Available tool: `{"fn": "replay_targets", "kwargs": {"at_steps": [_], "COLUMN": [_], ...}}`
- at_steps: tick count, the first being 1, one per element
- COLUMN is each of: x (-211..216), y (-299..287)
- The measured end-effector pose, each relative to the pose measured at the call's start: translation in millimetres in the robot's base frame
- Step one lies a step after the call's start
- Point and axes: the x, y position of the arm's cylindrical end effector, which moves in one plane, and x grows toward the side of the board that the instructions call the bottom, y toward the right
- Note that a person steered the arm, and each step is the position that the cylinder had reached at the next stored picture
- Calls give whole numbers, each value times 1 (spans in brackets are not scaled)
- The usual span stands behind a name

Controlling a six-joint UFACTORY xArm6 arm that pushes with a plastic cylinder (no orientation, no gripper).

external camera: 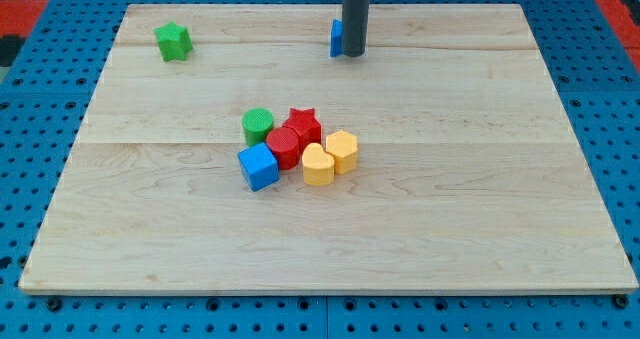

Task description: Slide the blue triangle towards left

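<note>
My rod comes straight down from the view's top edge, upright, a dark grey cylinder with no tilt that I can make out. My tip (pixel 353 53) rests on the wooden worktop (pixel 480 209) near its far edge, a little to the view's right of the board's middle. There is no gripper on this arm, so nothing is clasped or released; the rod only presses sideways against things.

The blue triangle (pixel 337 38) sits immediately at the view's left of my tip, touching the rod or so close that no gap shows. The rod covers its right part, so only a narrow blue sliver is visible and its shape can barely be made out.

Well away from my tip toward the view's left, at about the same depth on the worktop, lies the green star (pixel 173 41), on its own.

Toward the view's bottom and somewhat left of my tip, well apart from it, six blocks are packed together in a cluster near the board's middle. The green cylinder (pixel 257 126) and red star (pixel 303 125) form its far side. The red cylinder (pixel 284 147) sits between them and the blue cube (pixel 258 167). The yellow heart (pixel 317 165) and the yellow hexagon (pixel 342 151) stand on the cluster's right, touching one another.
</note>
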Motion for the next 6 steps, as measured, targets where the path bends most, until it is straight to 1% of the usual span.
{"fn": "replay_targets", "kwargs": {"at_steps": [1,2,3,4,5,6], "x": [-14,-27,0,-6,-13,24], "y": [40,25,-4,-51,-78,-78]}}
